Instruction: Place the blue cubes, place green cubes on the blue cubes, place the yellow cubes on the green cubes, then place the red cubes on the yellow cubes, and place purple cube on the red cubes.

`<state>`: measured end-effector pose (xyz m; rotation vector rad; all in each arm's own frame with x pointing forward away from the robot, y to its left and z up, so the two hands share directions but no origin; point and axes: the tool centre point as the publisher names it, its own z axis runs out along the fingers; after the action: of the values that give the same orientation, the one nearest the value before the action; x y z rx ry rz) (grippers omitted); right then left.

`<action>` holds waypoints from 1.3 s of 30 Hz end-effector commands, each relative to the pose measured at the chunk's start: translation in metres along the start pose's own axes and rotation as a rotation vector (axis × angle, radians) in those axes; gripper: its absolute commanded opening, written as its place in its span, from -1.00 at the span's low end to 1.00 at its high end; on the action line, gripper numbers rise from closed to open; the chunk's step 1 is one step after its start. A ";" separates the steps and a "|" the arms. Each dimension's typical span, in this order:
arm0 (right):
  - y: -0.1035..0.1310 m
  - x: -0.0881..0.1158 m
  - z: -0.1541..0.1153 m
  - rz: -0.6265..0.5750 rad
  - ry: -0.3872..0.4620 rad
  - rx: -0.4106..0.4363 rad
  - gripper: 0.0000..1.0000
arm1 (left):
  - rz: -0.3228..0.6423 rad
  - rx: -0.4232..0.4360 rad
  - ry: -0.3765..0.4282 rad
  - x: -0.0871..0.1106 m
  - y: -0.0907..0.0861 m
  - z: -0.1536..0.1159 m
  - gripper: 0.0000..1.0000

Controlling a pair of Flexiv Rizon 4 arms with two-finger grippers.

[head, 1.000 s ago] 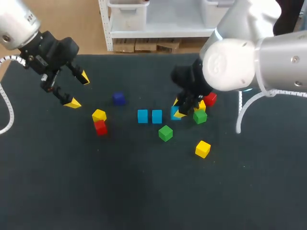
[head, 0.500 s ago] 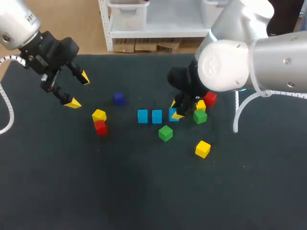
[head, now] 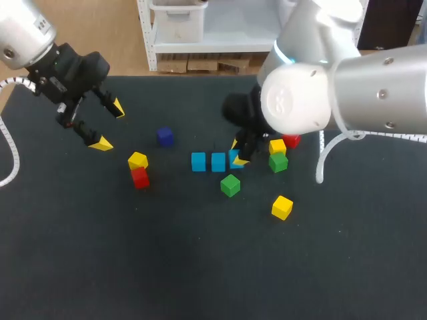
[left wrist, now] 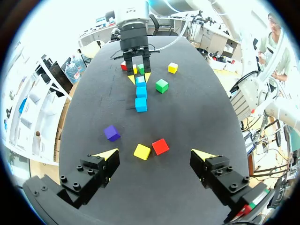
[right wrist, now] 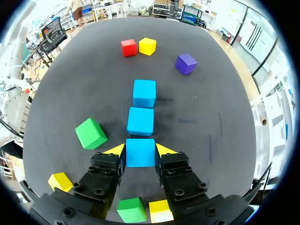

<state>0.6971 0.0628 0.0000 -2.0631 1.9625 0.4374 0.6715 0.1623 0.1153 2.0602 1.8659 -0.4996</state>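
Over the far left of the dark table (head: pixel 80 267), in the head view, the left gripper (head: pixel 109 125) hangs with its jaws spread wide and nothing between them. Near the middle, the right gripper (head: pixel 235 153) is clamped on a blue cube (head: pixel 233 160) held just above the table at the end of a row, just beside two more blue cubes (head: pixel 198 161). A purple cube (head: pixel 165 137) lies behind the row. A yellow cube (head: pixel 137 160) and a red cube (head: pixel 140 178) touch each other further left. One green cube (head: pixel 230 185) sits in front of the row, and a second yellow cube (head: pixel 281 207) lies apart to its right. A cluster of green, yellow and red cubes (head: pixel 278 162) sits just right of the gripper.

Ahead of the left gripper (left wrist: pixel 154 154), in its wrist view, the yellow cube (left wrist: pixel 142 151) and red cube (left wrist: pixel 160 146) lie side by side, with the purple cube (left wrist: pixel 111 132) nearby. Beyond them the blue row runs to the right gripper (left wrist: pixel 139 77).

Between the right gripper's (right wrist: pixel 140 149) fingers, in its own view, the blue cube (right wrist: pixel 140 152) is pinched from both sides. The two more blue cubes (right wrist: pixel 140 121) line up ahead, and the green cube (right wrist: pixel 90 133) is off to one side.
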 end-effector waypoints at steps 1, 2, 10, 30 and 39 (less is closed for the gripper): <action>0.003 -0.001 0.000 0.001 0.005 0.009 -1.00 | 0.003 0.002 -0.002 0.001 0.001 0.000 1.00; 0.004 -0.001 0.001 0.003 0.007 0.010 -1.00 | 0.003 0.002 -0.002 0.001 0.001 0.000 1.00; 0.006 0.001 0.001 0.019 0.019 0.045 -1.00 | 0.003 0.002 -0.002 0.001 0.001 0.000 1.00; 0.006 0.011 0.001 0.028 0.003 0.071 -1.00 | 0.003 0.002 -0.002 0.001 0.001 0.000 1.00; 0.004 0.010 0.002 0.020 -0.010 0.068 -1.00 | 0.003 0.002 -0.002 0.001 0.001 0.000 1.00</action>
<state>0.6929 0.0544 -0.0051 -1.9982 1.9687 0.3759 0.6715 0.1623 0.1154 2.0602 1.8659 -0.4996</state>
